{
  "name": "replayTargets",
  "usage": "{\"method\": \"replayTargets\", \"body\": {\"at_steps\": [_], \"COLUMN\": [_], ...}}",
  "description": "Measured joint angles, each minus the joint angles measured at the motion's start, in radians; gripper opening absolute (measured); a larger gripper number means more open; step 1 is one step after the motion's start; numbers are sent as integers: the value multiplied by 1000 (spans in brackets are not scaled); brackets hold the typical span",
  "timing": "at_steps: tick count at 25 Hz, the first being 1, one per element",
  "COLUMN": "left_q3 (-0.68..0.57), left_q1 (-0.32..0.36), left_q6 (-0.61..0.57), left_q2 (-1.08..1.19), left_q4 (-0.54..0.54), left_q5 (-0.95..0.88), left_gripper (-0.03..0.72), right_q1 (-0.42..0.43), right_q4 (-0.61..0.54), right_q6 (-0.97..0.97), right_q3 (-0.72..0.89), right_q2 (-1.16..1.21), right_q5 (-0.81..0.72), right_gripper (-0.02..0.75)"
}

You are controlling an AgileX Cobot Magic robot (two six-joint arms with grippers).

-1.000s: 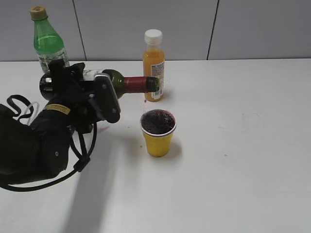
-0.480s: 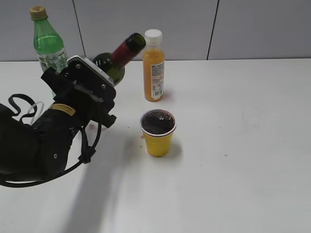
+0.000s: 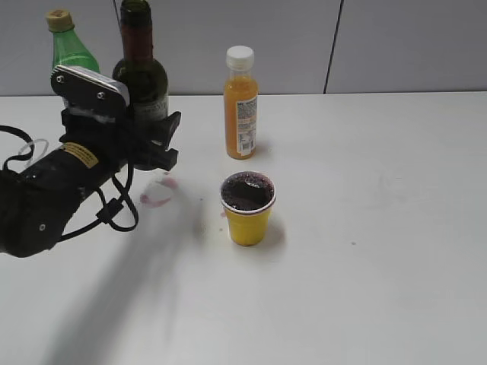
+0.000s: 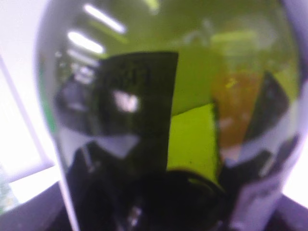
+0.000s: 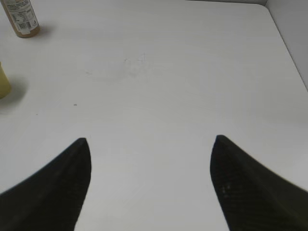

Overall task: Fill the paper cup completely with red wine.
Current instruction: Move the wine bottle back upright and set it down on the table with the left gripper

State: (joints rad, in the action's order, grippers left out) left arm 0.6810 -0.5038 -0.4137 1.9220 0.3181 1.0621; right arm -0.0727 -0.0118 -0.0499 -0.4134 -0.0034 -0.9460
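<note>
Where it stands, paper cup (image 3: pixel 248 211) brimful, red wine (image 3: pixel 246 190) dark

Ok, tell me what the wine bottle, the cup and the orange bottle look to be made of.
Wine bottle: dark green glass, glossy, light streaks reflecting off it.
Paper cup: probably paper, matte yellow wall, white rolled rim.
Orange bottle: likely clear plastic, white cap, printed label; glass can't be excluded.
</note>
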Motion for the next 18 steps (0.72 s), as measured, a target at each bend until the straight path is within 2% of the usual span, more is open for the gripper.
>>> {"method": "replayTargets", "body": {"at_steps": [5, 7, 9, 18], "left_q3": [3, 14, 32, 150], "left_q1": [115, 149, 163, 167], "left_q6": [267, 331, 358, 406], "left_q2": [5, 21, 37, 128], "left_q4": [-300, -374, -415, -478], "left_q5": [0, 0, -5, -59], "left_gripper": [552, 552, 552, 552], "right_q1": [0, 0, 0, 0], "right_q4": [0, 0, 0, 0], "right_q6": [0, 0, -1, -1], "right_q3": [0, 0, 0, 0], "right_q2": [0, 0, 0, 0], "right_q5": [0, 0, 0, 0], "right_gripper": [585, 585, 585, 585]}}
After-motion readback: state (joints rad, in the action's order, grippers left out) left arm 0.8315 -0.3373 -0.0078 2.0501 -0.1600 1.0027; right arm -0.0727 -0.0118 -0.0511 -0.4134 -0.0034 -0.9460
